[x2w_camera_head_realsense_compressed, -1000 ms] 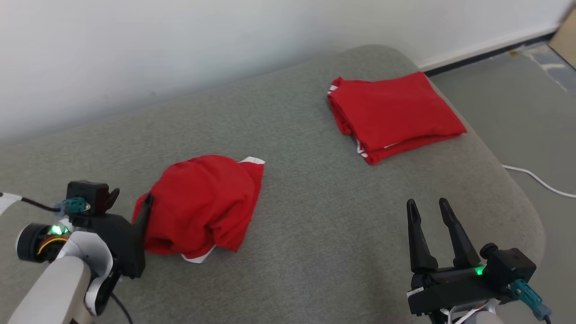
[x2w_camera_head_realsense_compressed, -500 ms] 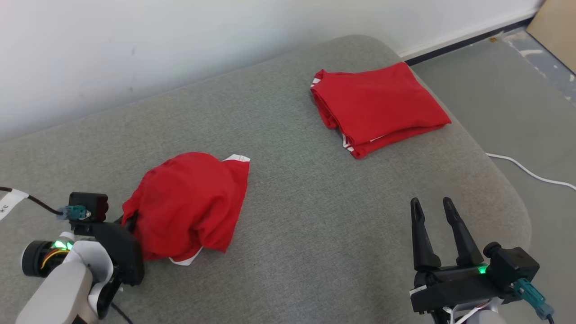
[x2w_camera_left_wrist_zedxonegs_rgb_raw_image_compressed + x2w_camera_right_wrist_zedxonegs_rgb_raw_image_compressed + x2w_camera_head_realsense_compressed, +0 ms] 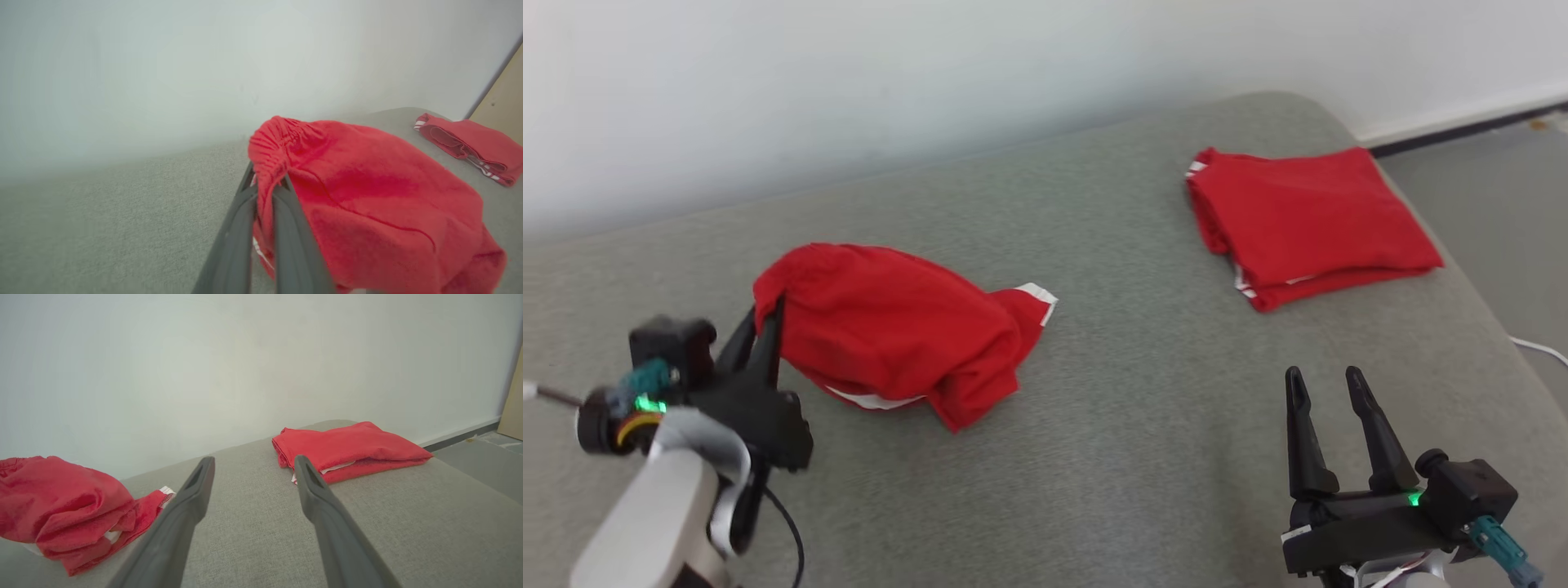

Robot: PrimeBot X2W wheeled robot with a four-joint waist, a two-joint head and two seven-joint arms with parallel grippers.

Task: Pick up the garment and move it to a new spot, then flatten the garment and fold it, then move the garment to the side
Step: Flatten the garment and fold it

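Observation:
The garment [image 3: 898, 327] is a crumpled red pair of shorts with white stripes, lying on the grey cushion at centre left. Its left end is lifted. My left gripper [image 3: 766, 320] is shut on that elastic waistband edge, and in the left wrist view the red garment [image 3: 367, 204] bunches between and over the fingers [image 3: 286, 228]. The garment [image 3: 61, 506] also sits at the lower left of the right wrist view. My right gripper [image 3: 1327, 388] hovers open over bare cushion at the lower right, with nothing between its fingers [image 3: 322, 498].
A second red garment [image 3: 1307, 220], folded flat, lies at the cushion's [image 3: 1127, 408] far right corner. A white wall runs behind. Grey floor and a white cable [image 3: 1539, 349] lie past the right edge.
My left gripper has closed on the garment's left edge and raised it, stretching the cloth out to the left. The head camera has shifted. The right gripper holds the same pose.

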